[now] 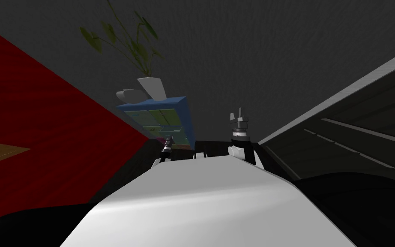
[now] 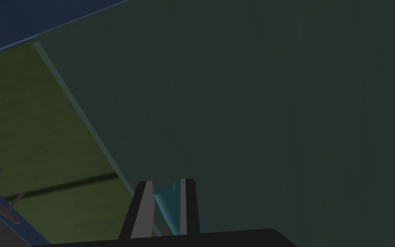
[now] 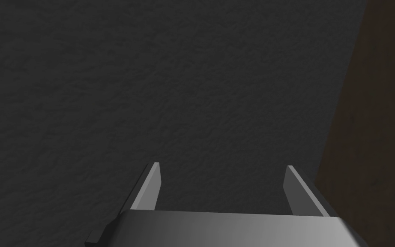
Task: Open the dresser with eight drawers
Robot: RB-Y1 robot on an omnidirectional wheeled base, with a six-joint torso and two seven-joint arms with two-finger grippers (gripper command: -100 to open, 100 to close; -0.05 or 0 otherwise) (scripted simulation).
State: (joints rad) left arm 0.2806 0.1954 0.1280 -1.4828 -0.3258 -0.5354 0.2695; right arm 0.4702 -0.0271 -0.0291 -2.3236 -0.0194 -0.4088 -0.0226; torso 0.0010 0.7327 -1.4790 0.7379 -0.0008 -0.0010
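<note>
A blue dresser (image 1: 183,112) with green and teal drawer fronts stands straight ahead against the dark wall. My left gripper (image 1: 168,140) reaches to its lower drawers. In the left wrist view the left gripper (image 2: 166,183) has its two fingers close together, pressing the sides of a small teal drawer handle (image 2: 166,206) on a dark teal drawer front (image 2: 256,107). A green drawer front (image 2: 29,120) lies beside it. My right gripper (image 1: 238,115) is raised to the right of the dresser; it (image 3: 222,188) stands open with nothing between its fingers.
On top of the dresser are a leafy plant in a white pot (image 1: 151,88) and a low white object (image 1: 129,95). A red surface (image 1: 42,128) runs along the left. Dark furniture with a pale edge (image 1: 355,124) stands on the right.
</note>
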